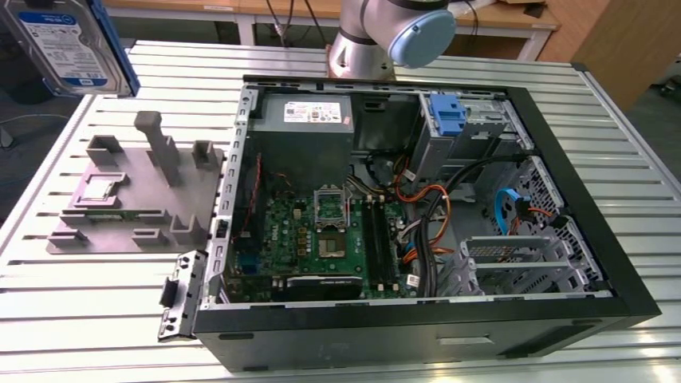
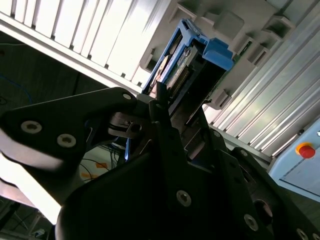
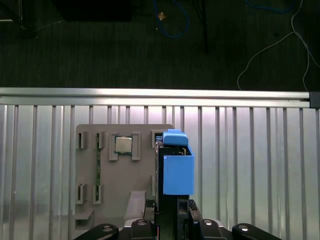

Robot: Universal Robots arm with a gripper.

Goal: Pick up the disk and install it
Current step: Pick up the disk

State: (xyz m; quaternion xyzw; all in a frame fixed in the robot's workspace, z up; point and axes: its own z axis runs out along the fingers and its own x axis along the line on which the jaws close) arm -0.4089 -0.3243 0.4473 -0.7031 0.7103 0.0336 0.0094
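The disk (image 1: 66, 44), a flat silver drive with a blue-and-white printed label and a blue plastic carrier frame, is held in the air at the exterior view's upper left. In both wrist views it is seen clamped edge-on in the black pincer (image 3: 171, 212), above a matte grey moulded fixture (image 3: 120, 175) on the ribbed metal worktop (image 1: 96, 295). An open black computer case (image 1: 426, 331) stands beside the fixture.

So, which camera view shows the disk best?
The exterior view: the disk turns its labelled face to that camera, high at the exterior view's left. The first wrist view shows the disk edge-on, blue frame foremost, gripped by the end effector. The second wrist view shows the disk from one narrow end, partly hidden.
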